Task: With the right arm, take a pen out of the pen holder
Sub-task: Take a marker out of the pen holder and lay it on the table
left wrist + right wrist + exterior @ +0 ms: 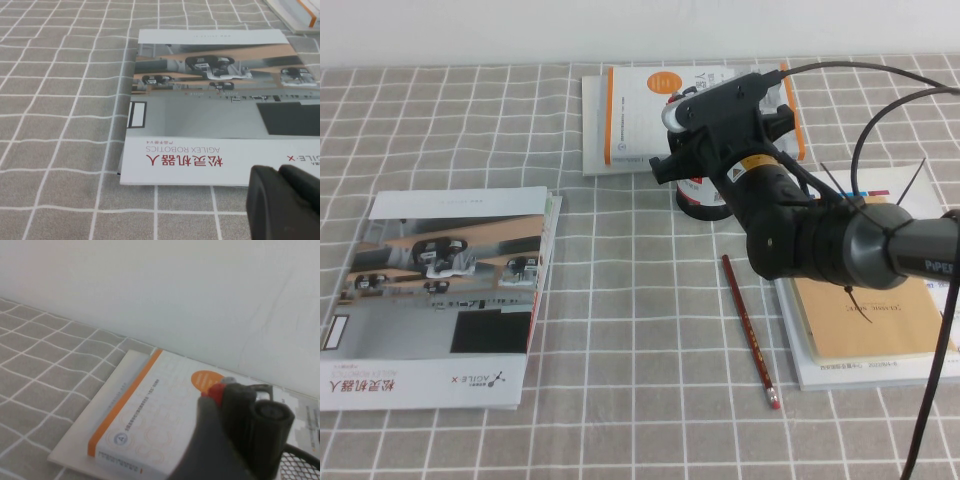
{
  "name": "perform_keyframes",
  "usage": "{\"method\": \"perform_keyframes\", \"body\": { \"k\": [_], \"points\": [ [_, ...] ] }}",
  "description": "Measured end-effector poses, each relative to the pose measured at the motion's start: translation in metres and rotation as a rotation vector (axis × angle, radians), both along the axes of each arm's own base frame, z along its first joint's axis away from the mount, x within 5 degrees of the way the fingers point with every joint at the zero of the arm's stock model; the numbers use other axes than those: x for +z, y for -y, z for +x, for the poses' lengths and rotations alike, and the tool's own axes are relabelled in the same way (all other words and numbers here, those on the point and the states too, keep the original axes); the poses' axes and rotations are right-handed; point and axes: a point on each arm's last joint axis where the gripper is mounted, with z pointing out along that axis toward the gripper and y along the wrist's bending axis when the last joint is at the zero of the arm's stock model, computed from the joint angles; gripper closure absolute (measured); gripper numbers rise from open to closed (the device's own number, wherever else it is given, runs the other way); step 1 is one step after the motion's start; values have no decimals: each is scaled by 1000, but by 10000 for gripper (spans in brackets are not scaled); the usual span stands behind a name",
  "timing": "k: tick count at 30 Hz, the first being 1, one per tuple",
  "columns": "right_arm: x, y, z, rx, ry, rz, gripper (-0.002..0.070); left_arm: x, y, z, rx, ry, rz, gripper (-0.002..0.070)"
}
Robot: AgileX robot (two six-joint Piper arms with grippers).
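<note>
The black mesh pen holder [692, 196] stands behind the table's middle, mostly hidden under my right arm; its rim [301, 466] shows in the right wrist view. My right gripper [686, 166] reaches down into the holder's top. There a dark finger [210, 440] presses against a thick black pen [267, 427], next to a red-tipped pen [216, 391]; the other finger is hidden behind the pens. My left gripper [279, 173] hovers shut and empty in front of the near edge of the AgileX brochure [210, 110].
A red pencil [750, 332] lies on the checked cloth in front of the holder. An orange-and-white book [632, 110] lies behind it, a brown notebook [868, 318] on white sheets to the right, and the brochure [445, 300] to the left.
</note>
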Motion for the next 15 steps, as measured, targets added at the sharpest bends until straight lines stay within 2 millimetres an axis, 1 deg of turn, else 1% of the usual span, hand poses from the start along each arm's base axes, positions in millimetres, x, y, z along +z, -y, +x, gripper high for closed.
{"method": "perform_keyframes", "body": {
  "k": [5, 15],
  "points": [
    [-4, 0, 1, 0, -12, -6, 290, 0, 0, 0, 0, 0, 0, 678],
    [-3, 0, 1, 0, -7, -3, 290, 0, 0, 0, 0, 0, 0, 678]
  ]
}}
